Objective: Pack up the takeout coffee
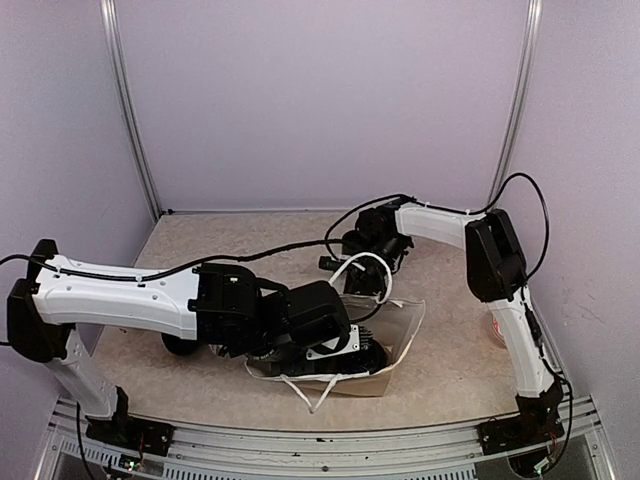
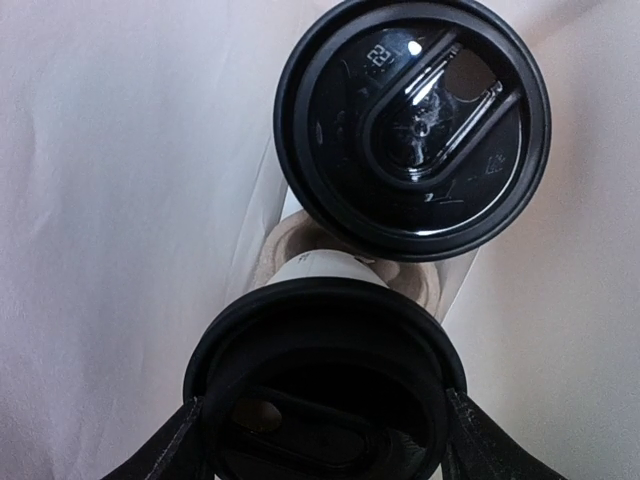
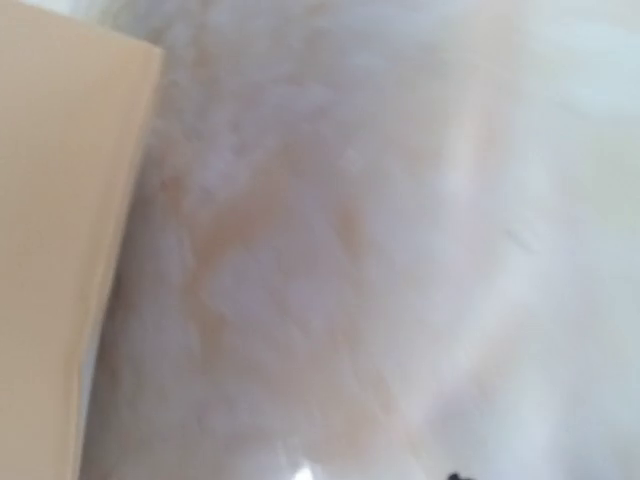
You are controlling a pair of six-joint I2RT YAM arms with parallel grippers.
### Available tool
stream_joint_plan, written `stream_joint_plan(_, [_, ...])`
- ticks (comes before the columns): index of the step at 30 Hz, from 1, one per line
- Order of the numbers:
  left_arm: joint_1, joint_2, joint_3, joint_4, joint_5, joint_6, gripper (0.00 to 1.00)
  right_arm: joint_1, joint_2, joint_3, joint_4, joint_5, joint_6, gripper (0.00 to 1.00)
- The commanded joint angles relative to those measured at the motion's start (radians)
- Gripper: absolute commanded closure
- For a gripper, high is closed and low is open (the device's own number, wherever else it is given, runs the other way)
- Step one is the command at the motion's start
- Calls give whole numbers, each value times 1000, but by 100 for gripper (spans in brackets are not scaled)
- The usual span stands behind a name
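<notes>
My left claw [image 2: 325, 445] clamps the nearer cup [image 2: 320, 335] inside the light brown bag [image 2: 110, 200], beside a second cup [image 2: 412, 125]. Of my right claw [image 1: 372, 265] I cannot tell

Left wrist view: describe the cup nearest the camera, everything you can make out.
The near cup shows mostly its round black plastic lid, with a raised rim and a sunken oval recess holding a small sip hole. It is inside the light brown bag, lid toward the camera, next to a second lidded cup. Jaws of the left gripper press either side of its lid.
</notes>
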State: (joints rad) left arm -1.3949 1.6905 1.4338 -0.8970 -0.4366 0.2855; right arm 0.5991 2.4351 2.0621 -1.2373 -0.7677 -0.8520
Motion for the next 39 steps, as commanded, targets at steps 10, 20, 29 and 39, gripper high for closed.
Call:
stream_joint_plan(10, [28, 88, 53, -127, 283, -157, 37, -85, -197, -83, -63, -10, -35, 47])
stream_joint_plan(20, [36, 150, 125, -198, 370, -281, 37, -99, -224, -121, -62, -16, -44, 48])
stream_joint_plan(29, [124, 251, 141, -207, 475, -304, 36, -109, -252, -166, -54, -17, -57, 49])
stream_joint_plan(39, [129, 289, 176, -199, 585, -313, 34, -110, -270, -193, -46, -25, -67, 50])
